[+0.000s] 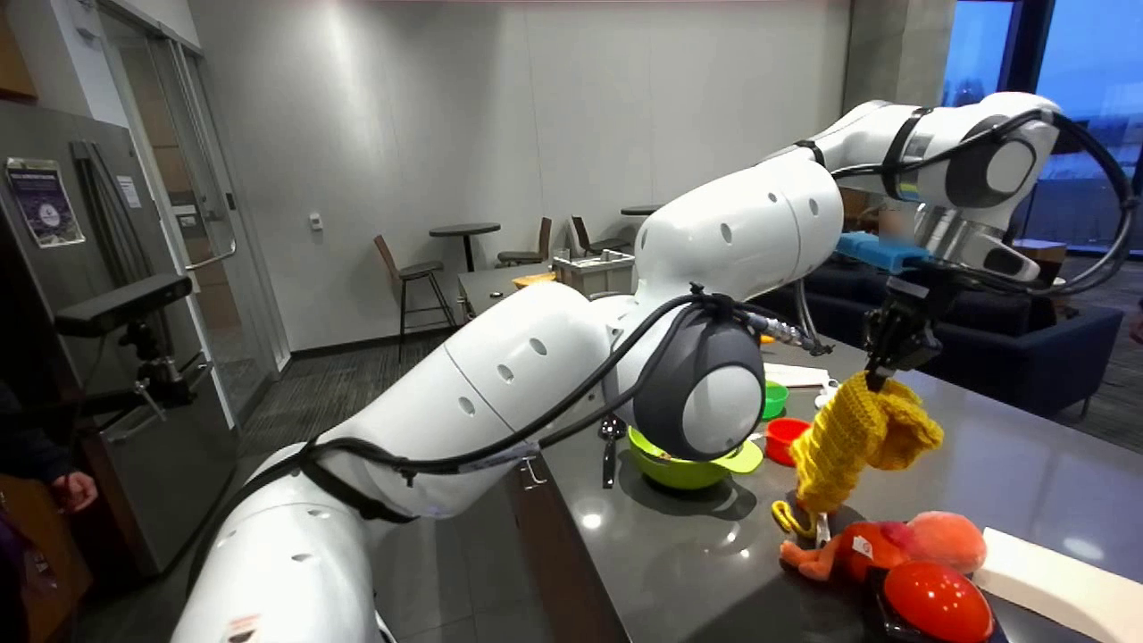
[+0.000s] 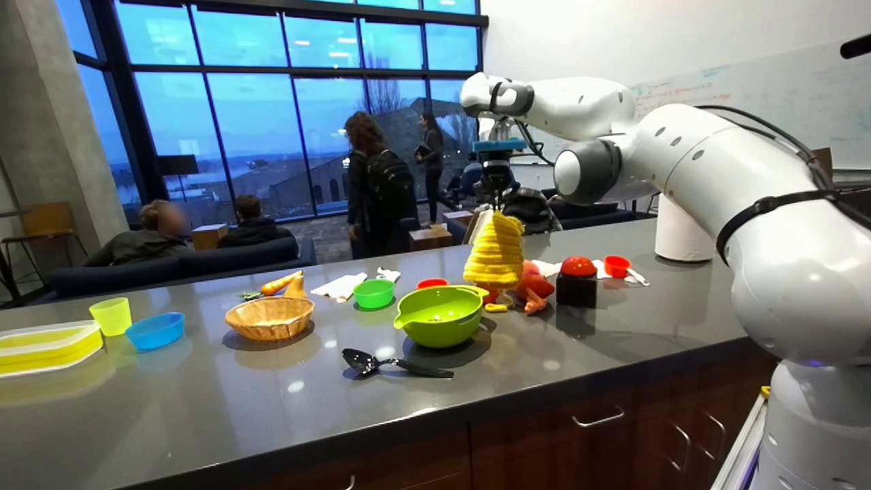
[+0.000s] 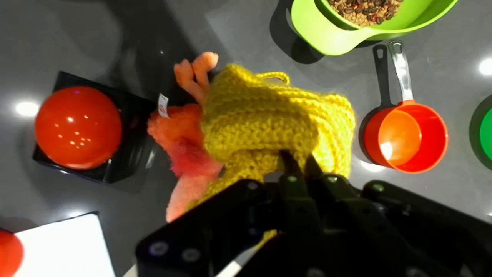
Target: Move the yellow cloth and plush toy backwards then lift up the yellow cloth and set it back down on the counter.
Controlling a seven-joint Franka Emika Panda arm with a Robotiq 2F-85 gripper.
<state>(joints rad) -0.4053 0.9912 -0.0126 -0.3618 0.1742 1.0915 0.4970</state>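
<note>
The yellow knitted cloth [image 1: 844, 446] hangs from my gripper [image 1: 878, 382], pinched near its top. In an exterior view, the cloth [image 2: 495, 255] hangs in a cone shape, with its yellow cord loop low by the counter [image 2: 272, 408]; I cannot tell if the loop touches. In the wrist view, the fingertips [image 3: 300, 159] are close together on the cloth [image 3: 261, 123], with folds on both sides. The orange-pink plush toy [image 1: 893, 543] lies on the counter beside and below the cloth. The plush toy [image 3: 186, 140] is partly covered by the cloth in the wrist view.
A red dome button on a black box [image 3: 78, 127] stands beside the toy. A red cup [image 3: 434, 134] and a green bowl [image 2: 439, 333] are close to the cloth's other side. A black spoon [image 2: 398, 365], a basket [image 2: 270, 320] and a paper roll [image 2: 682, 231] stand farther off.
</note>
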